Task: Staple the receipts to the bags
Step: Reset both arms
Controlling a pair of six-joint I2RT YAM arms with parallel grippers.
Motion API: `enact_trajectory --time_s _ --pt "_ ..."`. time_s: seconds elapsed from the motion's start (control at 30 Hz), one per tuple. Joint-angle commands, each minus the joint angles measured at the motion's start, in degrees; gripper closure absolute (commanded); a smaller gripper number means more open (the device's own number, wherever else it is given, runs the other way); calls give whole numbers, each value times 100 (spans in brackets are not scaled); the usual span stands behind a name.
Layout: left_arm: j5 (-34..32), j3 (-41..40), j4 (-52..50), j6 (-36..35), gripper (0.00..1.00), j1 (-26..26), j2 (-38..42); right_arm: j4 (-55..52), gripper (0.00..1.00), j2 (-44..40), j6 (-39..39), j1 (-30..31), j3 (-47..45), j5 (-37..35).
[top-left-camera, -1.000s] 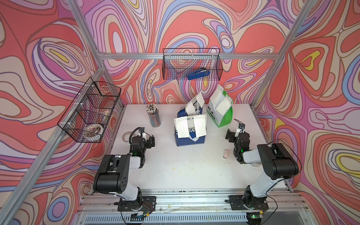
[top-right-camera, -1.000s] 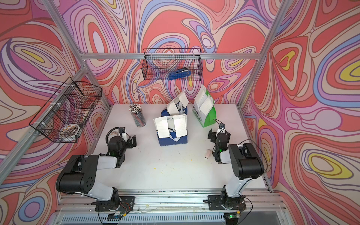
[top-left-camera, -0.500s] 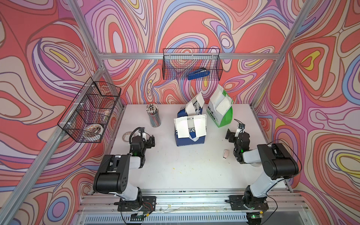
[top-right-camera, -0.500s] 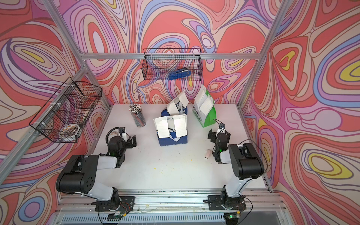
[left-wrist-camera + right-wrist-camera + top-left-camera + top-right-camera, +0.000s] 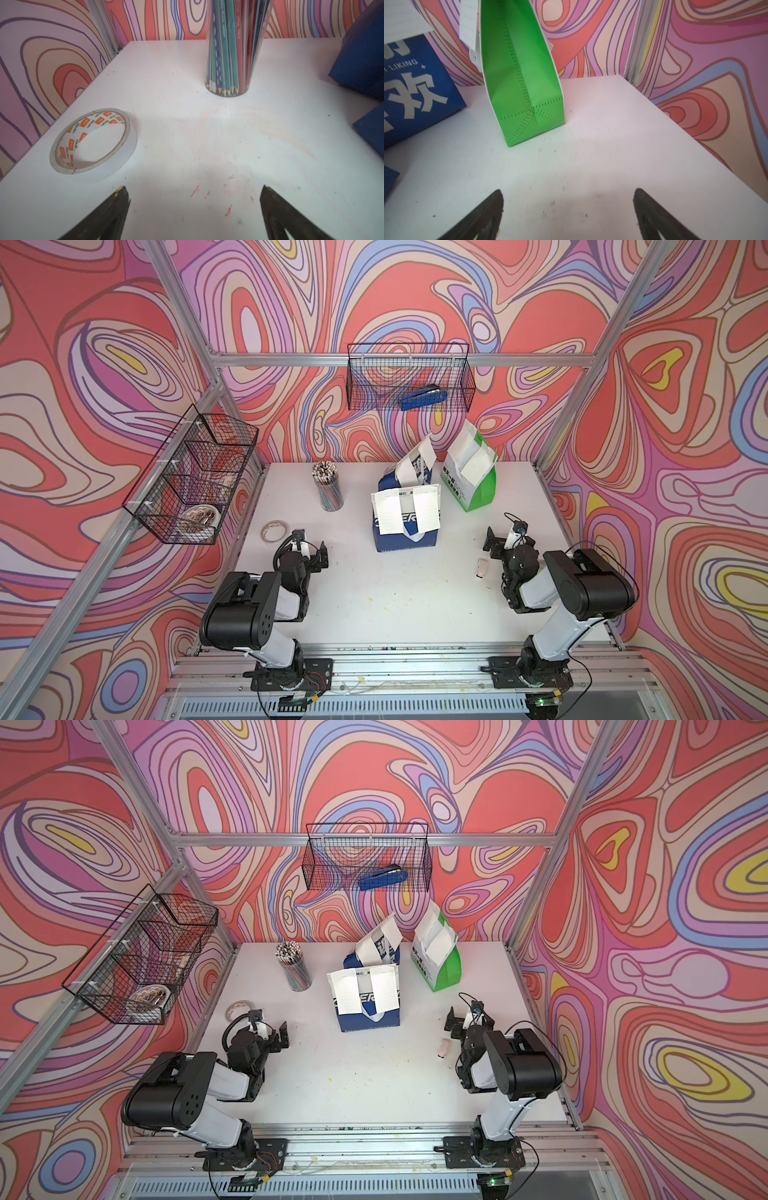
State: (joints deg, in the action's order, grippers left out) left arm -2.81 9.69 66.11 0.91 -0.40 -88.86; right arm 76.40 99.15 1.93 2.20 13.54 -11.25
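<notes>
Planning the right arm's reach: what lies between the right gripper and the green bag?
Only bare table separates the right gripper and green bag, as the right wrist view shows.

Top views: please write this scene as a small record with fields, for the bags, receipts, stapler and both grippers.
front blue bag: standing, two receipts hang over its face
rear blue bag: standing behind it, white slips at its top
green bag: standing nearer the right arm, white slips at its top
staples: none can be made out
stapler: blue, in the wire basket on the back wall
left gripper: open, empty, near the tape roll
right gripper: open, empty, facing the green bag
other: pencil cup on the table
</notes>
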Motion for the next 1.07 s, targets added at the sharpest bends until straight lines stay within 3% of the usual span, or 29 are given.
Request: enact_trajectory --time_s 0.0,0.1,0.2,0.27,1.03 --pt "12 543 -261 72 0 23 63 -242 2 -96 126 -31 323 -324" --pt "403 1306 -1901 -81 0 23 145 -1535 2 -150 142 -30 983 -326" --pt "201 990 -1099 5 0 23 65 -1856 2 -121 119 -27 1192 -269" --pt "229 1176 -1609 12 0 23 130 -1952 2 -129 145 -26 1234 -340" --pt "277 1271 -1662 -37 0 23 44 -1931 1 -124 141 -26 1224 -334"
